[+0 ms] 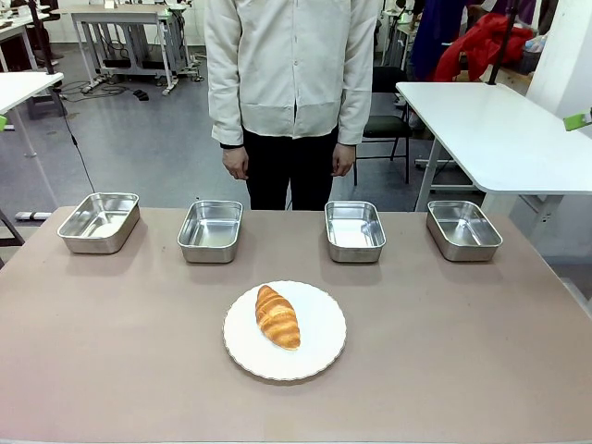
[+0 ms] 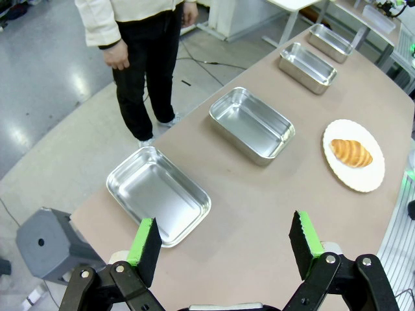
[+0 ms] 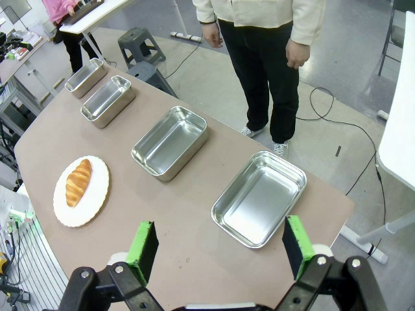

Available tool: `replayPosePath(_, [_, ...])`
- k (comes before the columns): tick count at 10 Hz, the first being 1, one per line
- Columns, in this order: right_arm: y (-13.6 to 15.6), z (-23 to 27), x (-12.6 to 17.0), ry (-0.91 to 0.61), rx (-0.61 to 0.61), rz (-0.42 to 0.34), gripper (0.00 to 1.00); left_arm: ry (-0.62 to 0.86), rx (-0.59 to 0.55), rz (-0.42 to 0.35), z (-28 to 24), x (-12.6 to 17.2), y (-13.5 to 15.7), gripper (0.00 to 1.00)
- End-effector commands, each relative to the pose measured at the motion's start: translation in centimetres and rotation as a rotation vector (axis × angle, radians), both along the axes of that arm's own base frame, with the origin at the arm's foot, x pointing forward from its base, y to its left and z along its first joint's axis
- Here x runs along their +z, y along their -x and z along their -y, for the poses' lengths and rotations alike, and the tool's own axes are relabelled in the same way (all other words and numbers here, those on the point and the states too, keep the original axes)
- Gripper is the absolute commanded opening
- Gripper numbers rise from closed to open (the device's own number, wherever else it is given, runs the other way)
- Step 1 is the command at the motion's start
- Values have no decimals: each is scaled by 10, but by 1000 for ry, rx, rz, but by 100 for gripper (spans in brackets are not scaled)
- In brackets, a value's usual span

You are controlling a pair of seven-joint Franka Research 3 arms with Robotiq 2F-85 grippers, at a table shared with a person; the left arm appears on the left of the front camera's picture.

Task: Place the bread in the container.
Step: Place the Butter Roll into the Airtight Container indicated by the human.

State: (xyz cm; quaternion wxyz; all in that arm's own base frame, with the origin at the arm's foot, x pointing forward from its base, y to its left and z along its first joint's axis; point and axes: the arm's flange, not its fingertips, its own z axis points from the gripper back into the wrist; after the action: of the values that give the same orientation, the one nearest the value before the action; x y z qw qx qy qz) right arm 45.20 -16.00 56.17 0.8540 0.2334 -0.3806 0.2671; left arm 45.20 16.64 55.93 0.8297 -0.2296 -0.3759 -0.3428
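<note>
The bread, a golden-brown croissant (image 1: 277,316), lies on a round white plate (image 1: 314,356) at the table's middle front; it is also visible as the croissant (image 2: 351,152) and croissant (image 3: 79,182) in the wrist views. Four empty steel pans stand in a row at the far edge: far left pan (image 1: 99,222), second pan (image 1: 211,231), third pan (image 1: 354,230), far right pan (image 1: 462,229). My left gripper (image 2: 225,242) hangs open above the table's left end, near the far left pan (image 2: 157,194). My right gripper (image 3: 220,243) hangs open above the right end, near the far right pan (image 3: 259,197).
A person in a cream jacket (image 1: 292,65) stands at the far side behind the middle pans, hands (image 1: 238,165) down at their sides. White tables (image 1: 499,129) and chairs stand farther off. A grey stool (image 2: 52,243) sits on the floor by the table's left end.
</note>
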Motion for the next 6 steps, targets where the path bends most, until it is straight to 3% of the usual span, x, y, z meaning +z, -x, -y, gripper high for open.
replayPosePath(1, [-1,0,0,-9,6,12,100,3,-5,4,0,1,0,100])
replayPosePath(6, [-1,0,0,-9,6,12,100,3,-5,4,0,1,0,100])
